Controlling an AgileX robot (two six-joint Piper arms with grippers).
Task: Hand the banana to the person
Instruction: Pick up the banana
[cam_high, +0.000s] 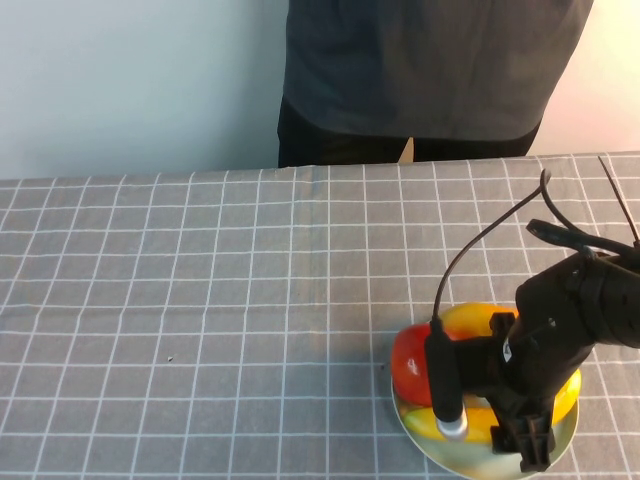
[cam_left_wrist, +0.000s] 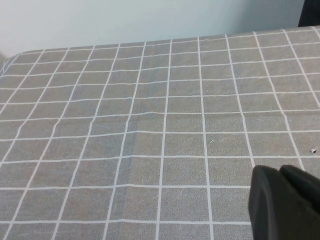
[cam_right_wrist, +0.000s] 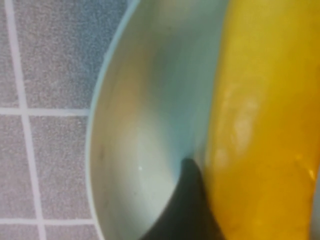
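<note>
1. The counter (cam_high: 200, 300), under a grey checked cloth, fills the high view; the person (cam_high: 420, 70) stands behind its far edge at about 12 o'clock, no palm offered.
2. The right hand (cam_high: 525, 440) is low over the plate (cam_high: 425, 438) at about 5 o'clock. One finger (cam_right_wrist: 187, 210) touches the banana's side; whether it is clamped I cannot tell.
3. The banana (cam_high: 570, 395) lies on that plate beside a red fruit (cam_high: 408, 362).
4. The left hand (cam_left_wrist: 285, 205) is out of the high view, above bare cloth; its opening I cannot tell.
5. Judged step: grasping. Next: secure the banana, lift, carry toward 12 o'clock.
</note>
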